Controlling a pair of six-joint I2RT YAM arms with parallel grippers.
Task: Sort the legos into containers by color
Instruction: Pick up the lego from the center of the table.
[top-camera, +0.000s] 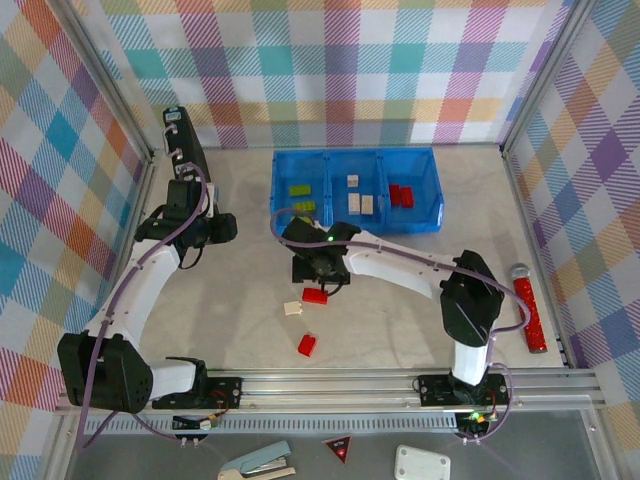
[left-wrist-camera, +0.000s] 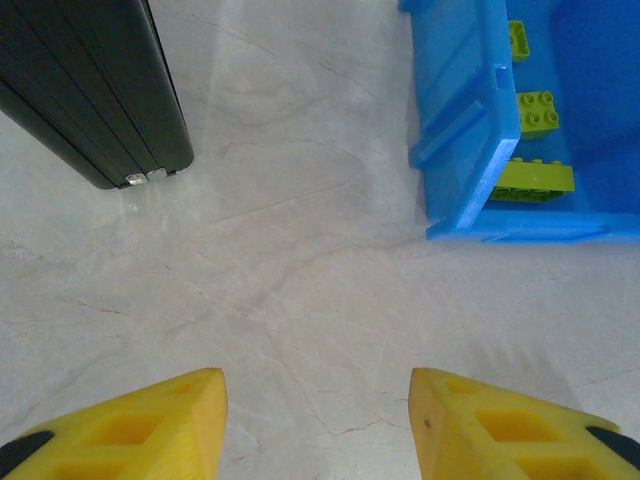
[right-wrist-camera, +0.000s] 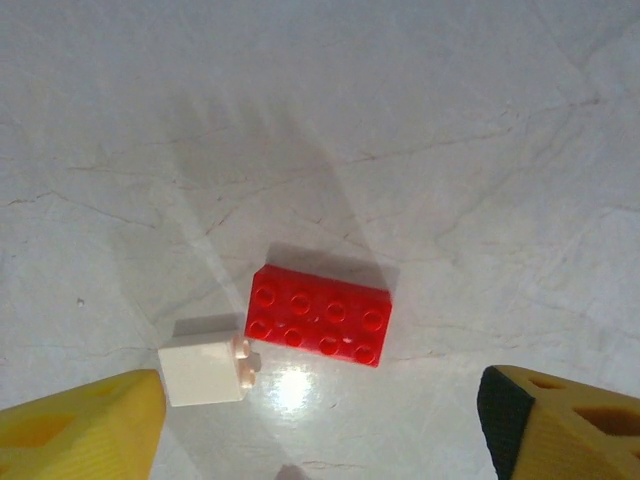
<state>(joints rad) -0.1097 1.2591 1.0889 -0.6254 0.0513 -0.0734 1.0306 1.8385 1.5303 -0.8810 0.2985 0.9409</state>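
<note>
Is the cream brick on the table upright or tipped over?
Tipped: the cream brick lies with studs pointing sideways toward the red brick.

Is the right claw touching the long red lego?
Apart. The right wrist view shows bare table between the long red lego and the right-hand yellow finger of the right gripper, whose jaws stand open.

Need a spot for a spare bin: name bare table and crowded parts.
Bare: between the black upright device and the bright blue three-compartment plastic tray. Crowded: before the tray, where a red plastic brick and cream plastic brick lie beneath the right arm.
</note>
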